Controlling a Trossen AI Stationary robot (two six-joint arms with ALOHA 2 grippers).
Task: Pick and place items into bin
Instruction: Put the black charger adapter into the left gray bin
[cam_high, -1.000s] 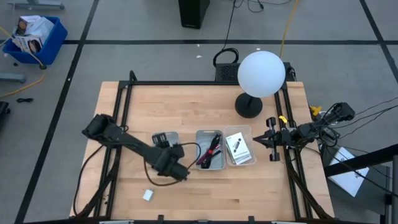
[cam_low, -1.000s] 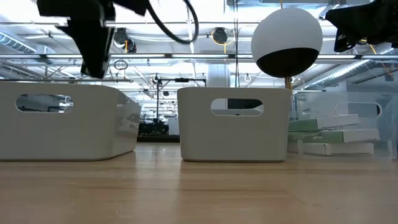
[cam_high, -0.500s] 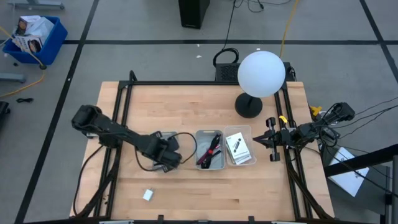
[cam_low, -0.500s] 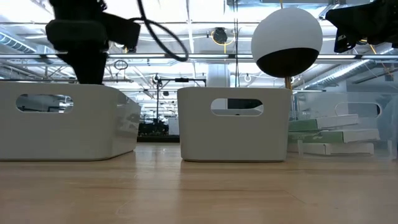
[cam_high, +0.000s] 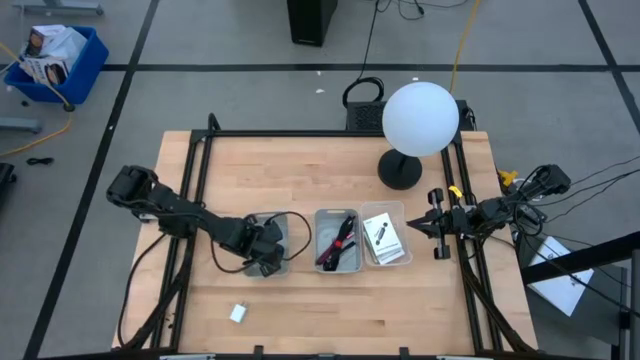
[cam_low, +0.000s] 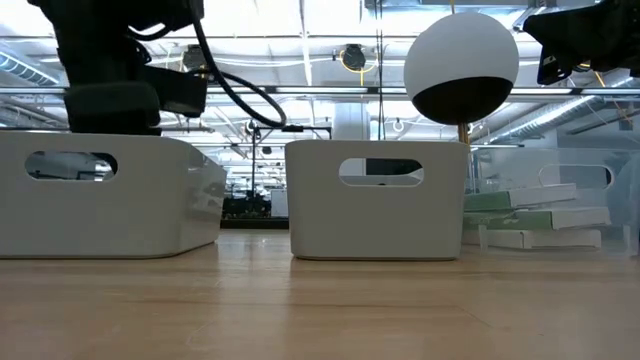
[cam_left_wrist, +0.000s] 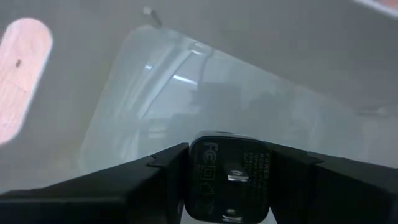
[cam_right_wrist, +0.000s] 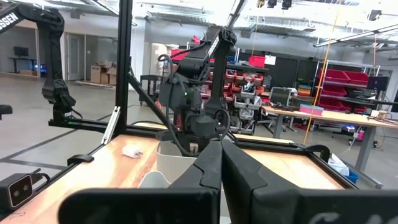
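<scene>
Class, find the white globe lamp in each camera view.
High view: white globe lamp, upper right, at the table's edge.
Low view: upper right, above a white bin.
Left wrist view: not in it.
Right wrist view: not in it.
Shared landmark: left arm, in high, low, right wrist views.

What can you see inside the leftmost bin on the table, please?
The left gripper reaches into the leftmost bin, its jaws shut on a black adapter. The bin's floor is bare where it shows, so no other contents can be seen.
</scene>
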